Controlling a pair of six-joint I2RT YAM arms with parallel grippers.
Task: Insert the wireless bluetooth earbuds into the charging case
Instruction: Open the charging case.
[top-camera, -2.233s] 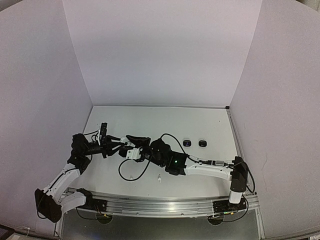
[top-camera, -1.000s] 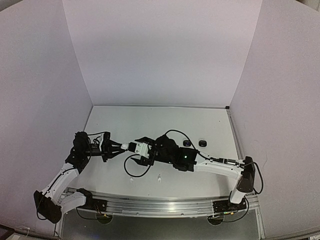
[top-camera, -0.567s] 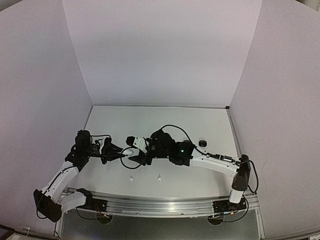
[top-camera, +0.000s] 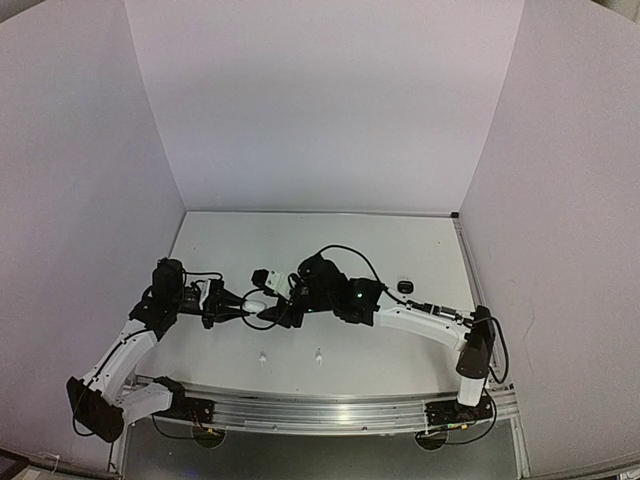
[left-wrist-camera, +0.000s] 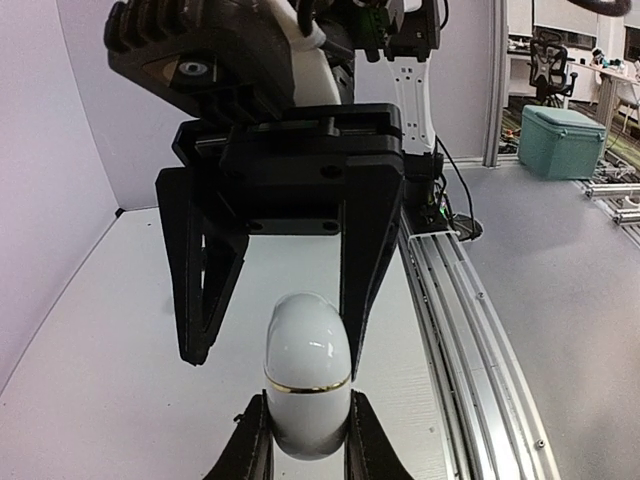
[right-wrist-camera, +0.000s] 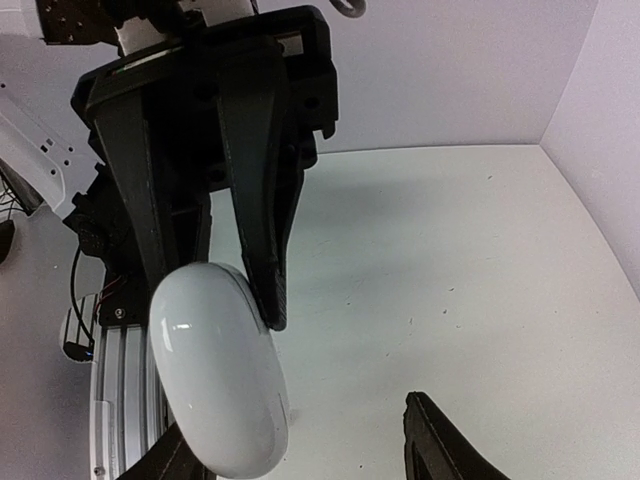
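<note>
Right gripper (right-wrist-camera: 300, 440) has slid leftward, jaws spread wide, meeting the white charging case (left-wrist-camera: 308, 375) pinched by left gripper (left-wrist-camera: 308, 445). Only overhead shows white earbuds (top-camera: 262, 357) on the table (top-camera: 400, 250), lower centre.

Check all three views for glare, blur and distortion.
Top external: even light, soft shadows, dark lens corners, white case tiny and hard to resolve. Left wrist: sharp, faint highlight on the case's dome. Right wrist: small bright reflections on the glossy case, no motion blur.

A robotics lab: white-walled test booth (top-camera: 320, 100), aluminium rails (left-wrist-camera: 470, 330), office chair (left-wrist-camera: 548, 62) beyond.
</note>
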